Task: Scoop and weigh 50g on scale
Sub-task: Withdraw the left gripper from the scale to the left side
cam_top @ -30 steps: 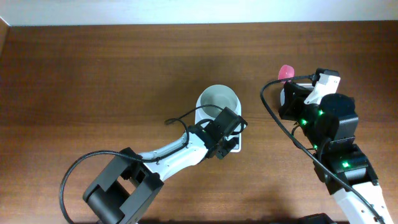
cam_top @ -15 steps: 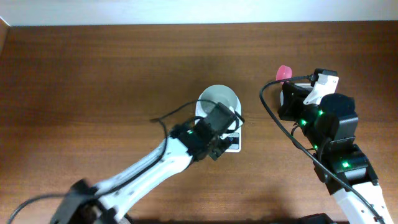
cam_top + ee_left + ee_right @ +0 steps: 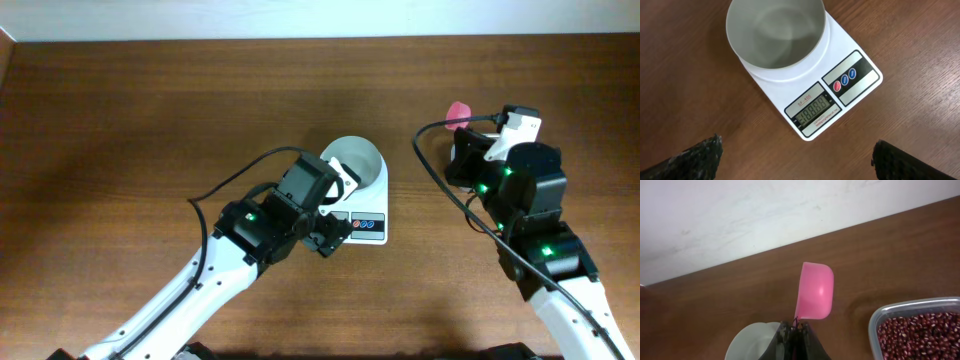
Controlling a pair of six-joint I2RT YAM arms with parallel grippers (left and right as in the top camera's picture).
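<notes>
L arm [image 3: 200, 290] lifts: 1 s ago it's stretched diagonally from bottom-left of the overhead view w/ elbow block low. Now it's still stretched out diagonally, wrist pulled back left, still partly over the scale [image 3: 365, 213]. L pincer [image 3: 797, 159] no longer sits fully over the scale's front: 1 s ago it covers display + buttons, 0.5 s ago only partly, now only the buttons are fully uncovered and the pincer still overlaps the scale's front-left corner. Jaws go from pressed together to spread wide; fingers [image 3: 695, 157] sit at opp. bottom corners of the wrist view. Cable [image 3: 230, 180] loop moves up-left. R arm [image 3: 530, 190] nudges slightly up-left.
</notes>
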